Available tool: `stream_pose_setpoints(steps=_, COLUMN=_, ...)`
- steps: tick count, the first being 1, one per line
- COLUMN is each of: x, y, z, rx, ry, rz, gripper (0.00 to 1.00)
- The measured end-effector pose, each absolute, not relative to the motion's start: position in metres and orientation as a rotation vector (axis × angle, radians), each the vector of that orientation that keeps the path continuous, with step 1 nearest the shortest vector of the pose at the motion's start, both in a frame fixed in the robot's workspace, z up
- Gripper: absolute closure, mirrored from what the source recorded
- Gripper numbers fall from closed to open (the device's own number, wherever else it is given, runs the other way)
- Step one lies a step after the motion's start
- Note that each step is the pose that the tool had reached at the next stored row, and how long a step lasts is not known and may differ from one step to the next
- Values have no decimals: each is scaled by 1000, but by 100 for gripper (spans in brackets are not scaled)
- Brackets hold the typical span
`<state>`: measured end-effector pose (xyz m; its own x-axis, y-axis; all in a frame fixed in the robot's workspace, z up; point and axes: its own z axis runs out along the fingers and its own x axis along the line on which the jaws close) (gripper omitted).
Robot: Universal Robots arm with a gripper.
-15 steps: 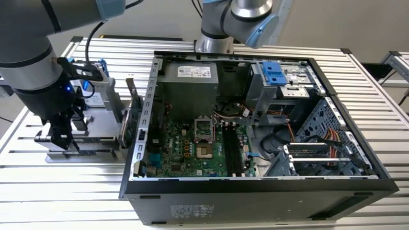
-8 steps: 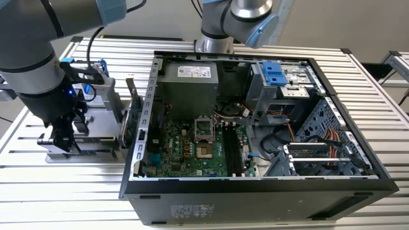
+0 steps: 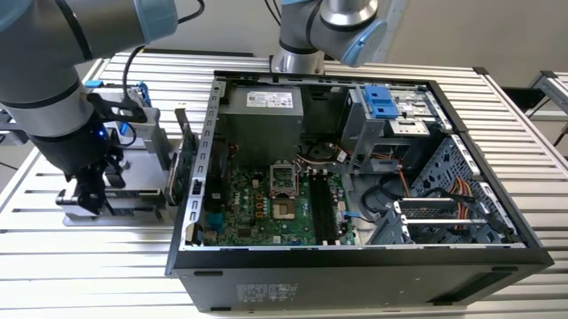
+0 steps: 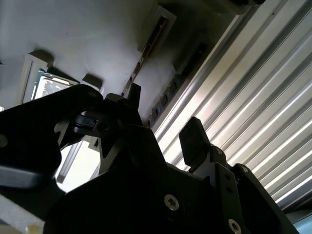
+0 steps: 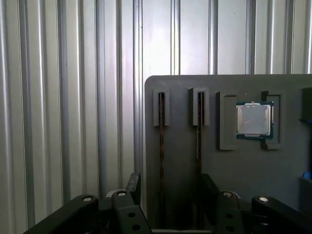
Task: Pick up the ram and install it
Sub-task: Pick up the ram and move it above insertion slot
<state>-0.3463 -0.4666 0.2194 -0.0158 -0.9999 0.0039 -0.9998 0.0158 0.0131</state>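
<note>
Claw (image 5: 171, 186) is wide open, gripping nothing, and the ram (image 5: 161, 146) stands on edge just beyond it, lined up with the gap I think, long axis running straight away.

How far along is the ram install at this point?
Done: nothing visible yet. Both ram sticks stand edge-on in slots of the grey holder. In hand: nothing. The gripper sits low over the holder with its fingers apart, gripping nothing. Left: pick-up and install into the open computer case.
</note>
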Motion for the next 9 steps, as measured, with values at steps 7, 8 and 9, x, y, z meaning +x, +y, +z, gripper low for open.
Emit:
stream_pose_setpoints(steps=7, x=-346, y=-467, z=213, rx=2195, ry=-2230, rz=-10, gripper=0)
stream_pose_setpoints(steps=8, x=-346, y=-467, z=212, rx=2195, ry=-2230, rz=-10, gripper=0)
stream_pose_setpoints(steps=9, x=-346, y=-467, z=211, rx=2195, ry=-2230, rz=-10, gripper=0)
